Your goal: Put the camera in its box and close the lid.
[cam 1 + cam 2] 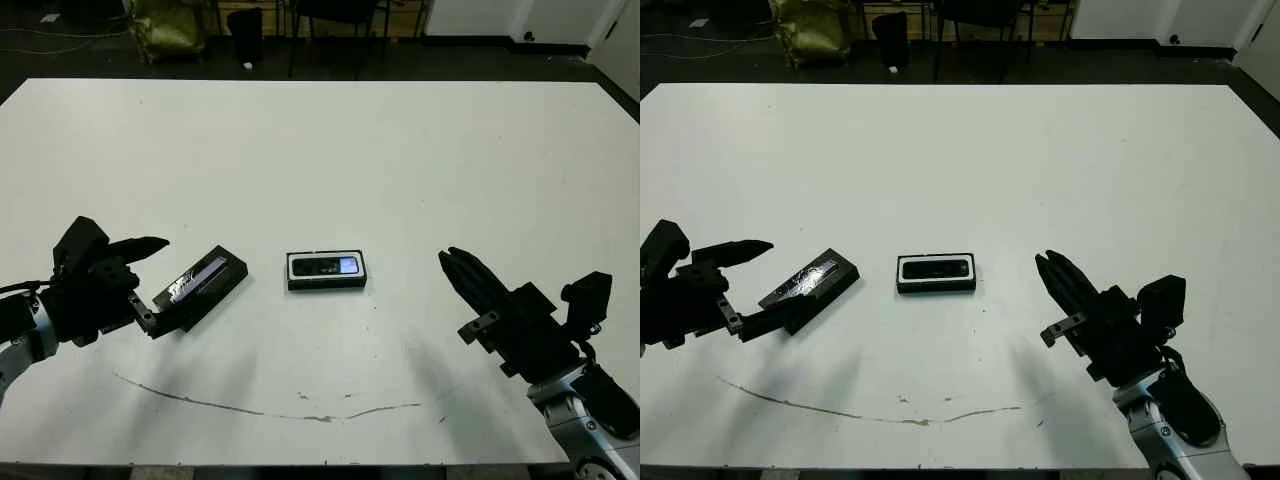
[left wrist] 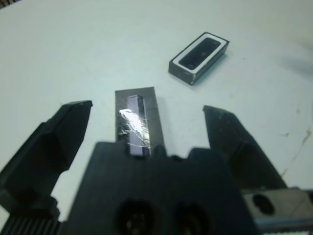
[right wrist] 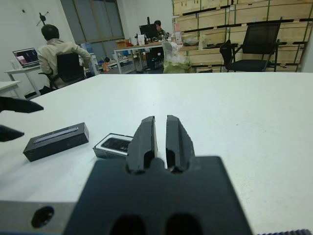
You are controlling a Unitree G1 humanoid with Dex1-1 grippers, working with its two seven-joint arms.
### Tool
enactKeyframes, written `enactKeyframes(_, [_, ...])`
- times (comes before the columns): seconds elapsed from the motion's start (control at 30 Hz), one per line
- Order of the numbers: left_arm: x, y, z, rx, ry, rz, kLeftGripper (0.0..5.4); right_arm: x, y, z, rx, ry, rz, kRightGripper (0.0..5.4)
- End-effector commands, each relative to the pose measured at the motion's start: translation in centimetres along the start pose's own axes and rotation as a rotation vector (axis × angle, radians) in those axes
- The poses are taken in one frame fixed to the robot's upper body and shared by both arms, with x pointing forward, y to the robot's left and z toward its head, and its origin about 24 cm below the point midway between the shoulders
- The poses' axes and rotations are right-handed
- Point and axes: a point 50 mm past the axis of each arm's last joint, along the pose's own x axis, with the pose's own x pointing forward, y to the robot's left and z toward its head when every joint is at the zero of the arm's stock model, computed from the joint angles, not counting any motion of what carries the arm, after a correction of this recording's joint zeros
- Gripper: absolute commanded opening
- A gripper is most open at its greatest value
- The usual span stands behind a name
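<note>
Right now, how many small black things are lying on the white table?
2, going by what shows. The lid lies below and ahead of the left gripper's open jaws. The box, with the camera in it, sits mid-table.

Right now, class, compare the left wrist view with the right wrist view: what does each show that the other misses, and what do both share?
Only the left wrist view shows the left end effector up close, with fingers spread wide, not yet around the lid.

Only the right wrist view shows the right end effector with fingers nearly together, plus people at desks beyond the table.

Both show the lid, and the box with the camera lying inside, on the white table.
</note>
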Motion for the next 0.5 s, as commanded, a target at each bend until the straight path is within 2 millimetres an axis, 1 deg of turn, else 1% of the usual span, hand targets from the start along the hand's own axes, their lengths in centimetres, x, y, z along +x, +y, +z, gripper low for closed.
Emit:
enactKeyframes(0.03, [0.0,0.1,-0.8,0.016,0.046,0.001,5.38,0.0,0.3,0.0,0.034,0.021,-0.004,0.00])
enactKeyframes(0.23, [0.5,0.0,-1.4,0.023,0.053,0.017,5.38,-0.1,0.2,-0.2,0.044,0.039,-0.005,0.00])
enactKeyframes(0.5, [1.1,-0.1,-2.2,0.030,0.067,0.084,5.38,-0.1,0.6,0.7,0.050,0.069,0.009,0.00])
